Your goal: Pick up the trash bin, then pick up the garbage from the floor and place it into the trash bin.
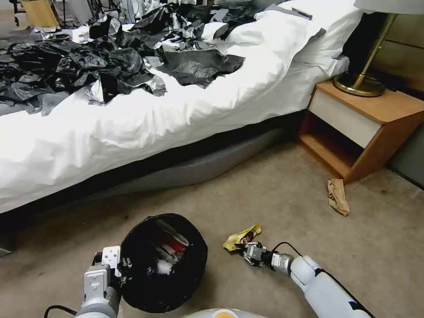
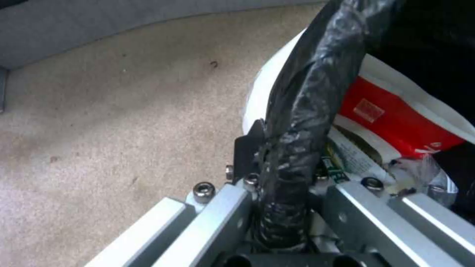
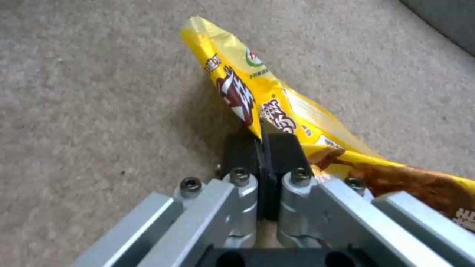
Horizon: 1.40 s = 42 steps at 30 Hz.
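Observation:
The trash bin (image 1: 145,282), white with a black bag over its rim (image 2: 307,96), hangs low at the bottom left in the head view. My left gripper (image 1: 123,265) is shut on that rim. Inside lie a red-white packet (image 2: 391,118) and a small plastic bottle (image 2: 425,174). To the bin's right, a shiny yellow snack wrapper (image 1: 242,237) lies on the carpet, and my right gripper (image 1: 245,248) is shut on its edge; the wrist view shows the black fingers (image 3: 282,148) pressed together on the yellow wrapper (image 3: 257,89). A crumpled brown paper bag (image 1: 338,196) lies near the nightstand.
A white bed (image 1: 132,128) strewn with black plastic sheets (image 1: 106,62) spans the back and left. A wooden nightstand (image 1: 362,128) with a brass lamp base (image 1: 358,84) stands at the right. Open beige carpet (image 1: 274,194) lies between the bed and my arms.

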### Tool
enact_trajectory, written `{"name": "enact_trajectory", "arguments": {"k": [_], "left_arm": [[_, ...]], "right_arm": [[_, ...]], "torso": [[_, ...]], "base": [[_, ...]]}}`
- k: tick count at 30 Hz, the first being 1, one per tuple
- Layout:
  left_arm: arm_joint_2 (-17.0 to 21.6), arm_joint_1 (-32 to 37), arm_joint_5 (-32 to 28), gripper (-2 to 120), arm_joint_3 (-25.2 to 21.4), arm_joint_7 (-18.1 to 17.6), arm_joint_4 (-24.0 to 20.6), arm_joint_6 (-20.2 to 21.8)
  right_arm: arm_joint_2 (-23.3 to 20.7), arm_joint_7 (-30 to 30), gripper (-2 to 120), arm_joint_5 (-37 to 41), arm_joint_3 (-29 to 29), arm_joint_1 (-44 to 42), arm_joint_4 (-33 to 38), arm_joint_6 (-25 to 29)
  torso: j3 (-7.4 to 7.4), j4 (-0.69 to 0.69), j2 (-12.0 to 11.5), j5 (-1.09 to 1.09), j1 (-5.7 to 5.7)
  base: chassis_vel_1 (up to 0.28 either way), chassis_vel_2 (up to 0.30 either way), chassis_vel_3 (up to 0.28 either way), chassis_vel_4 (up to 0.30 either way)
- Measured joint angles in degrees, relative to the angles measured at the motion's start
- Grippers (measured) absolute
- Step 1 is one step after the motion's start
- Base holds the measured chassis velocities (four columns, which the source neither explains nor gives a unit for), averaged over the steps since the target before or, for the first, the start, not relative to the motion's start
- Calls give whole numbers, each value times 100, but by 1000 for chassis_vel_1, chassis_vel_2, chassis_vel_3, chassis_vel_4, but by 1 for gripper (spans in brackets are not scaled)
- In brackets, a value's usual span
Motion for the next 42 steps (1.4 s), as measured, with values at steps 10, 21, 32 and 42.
{"name": "enact_trajectory", "arguments": {"k": [10,21,32,42], "left_arm": [[53,-55,-25,0,20,7,12,-6],[157,-162,-64,0,83,17,153,1],[203,-265,-92,0,126,29,211,28],[171,-259,-41,0,202,31,193,28]], "right_arm": [[-86,295,0,310,46,-120,400,0],[-121,1158,0,1802,413,-1010,3206,-175],[-278,1428,0,3605,-261,-1720,6390,-911],[-784,1864,0,4100,-1832,-1961,6818,-1380]], "torso": [[0,0,0,0,0],[0,1,0,-1,0],[0,0,0,0,0],[0,0,0,-1,0]], "base": [[0,0,0,0],[0,0,0,0],[0,0,0,0],[0,0,0,0]]}}
